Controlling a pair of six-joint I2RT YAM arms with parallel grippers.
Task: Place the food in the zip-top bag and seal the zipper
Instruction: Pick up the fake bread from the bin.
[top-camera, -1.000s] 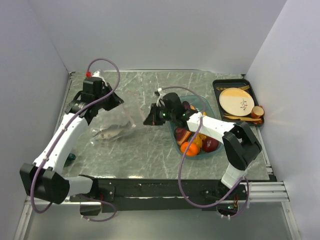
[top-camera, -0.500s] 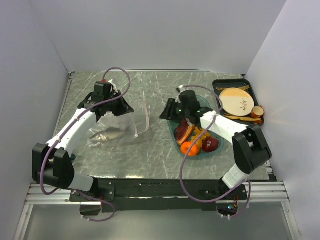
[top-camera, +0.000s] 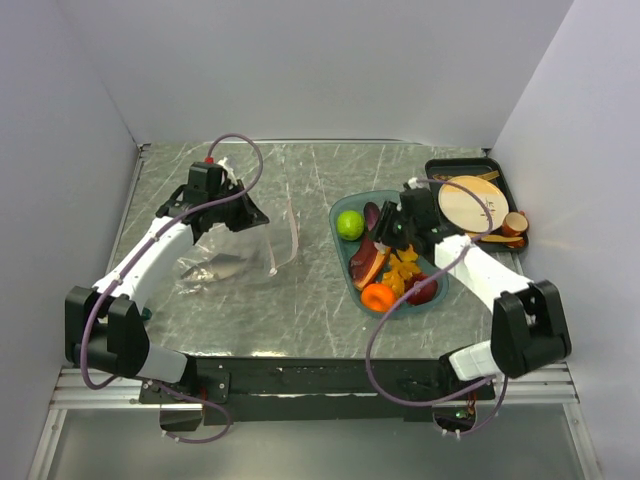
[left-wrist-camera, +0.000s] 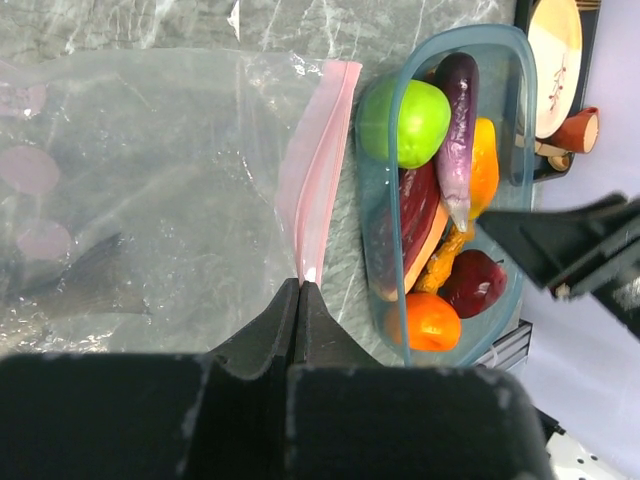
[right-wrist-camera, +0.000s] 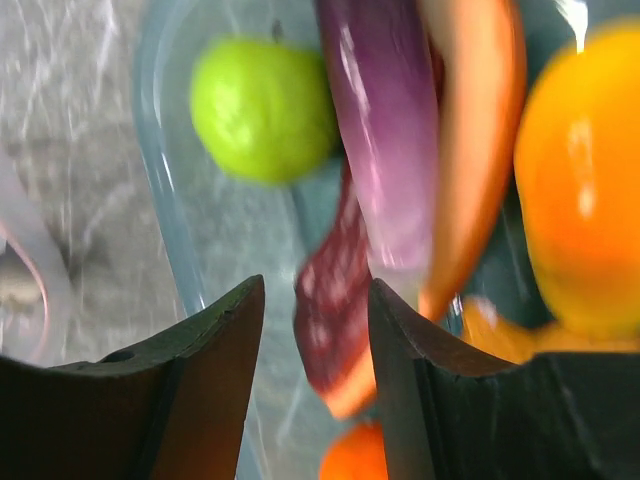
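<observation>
Grey marbled table, boxed in by plain pale walls at the back and on both sides. Arms are mounted on a black rail at the near edge.

Zip-top bag lies on the left half of the table, clear and crinkled, with its mouth held up and facing right toward the teal tray. A grey fish-shaped piece is inside the bag.

Black tray sits in the far right corner with a beige plate on it.

Left gripper is pinched tight on one end of the pink zipper, and the strip runs away from the fingertips.

Right gripper hangs over the teal tray with its fingers spread and nothing between them. Its wrist view is blurred. A red-brown slice lies below the gap.

The rest of the food is in the teal tray, just right of the bag mouth:
- green lime at the far end
- purple piece beside it
- dark red apple and orange at the near end
</observation>
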